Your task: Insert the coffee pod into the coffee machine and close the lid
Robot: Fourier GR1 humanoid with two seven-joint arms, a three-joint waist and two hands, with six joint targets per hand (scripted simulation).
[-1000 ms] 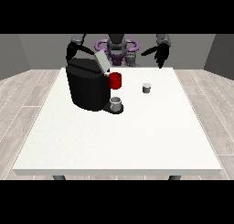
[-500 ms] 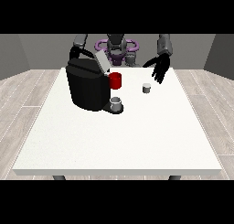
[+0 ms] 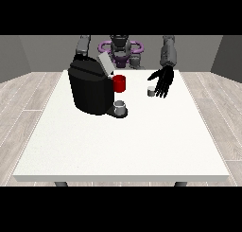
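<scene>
The robot hand at the view's right (image 3: 163, 82) hangs over the far part of the worktop (image 3: 123, 141), its fingers straight and pointing down toward the surface, spread a little, with nothing in its hold. Just beside it, on the side toward the worktop's middle, stands the coffee pod (image 3: 151, 91), a small pale cylinder upright on the worktop; whether the fingers touch it cannot be told, though the thumb reaches out above it.

The robot hand at the view's left is hidden behind the machine; only its forearm (image 3: 83, 45) shows above the machine's top, and how its fingers lie cannot be told.

The coffee machine (image 3: 90, 86), a black rounded body, sits near the far left corner of the worktop. Its lid (image 3: 105, 63), a grey flap, stands tilted up and open at the top. A red part (image 3: 119, 83) juts from the machine's front on the side toward the pod, and below it a small grey cup (image 3: 120, 106) rests on the machine's dark base. The pod is apart from the machine, between it and the far right edge of the worktop.
</scene>
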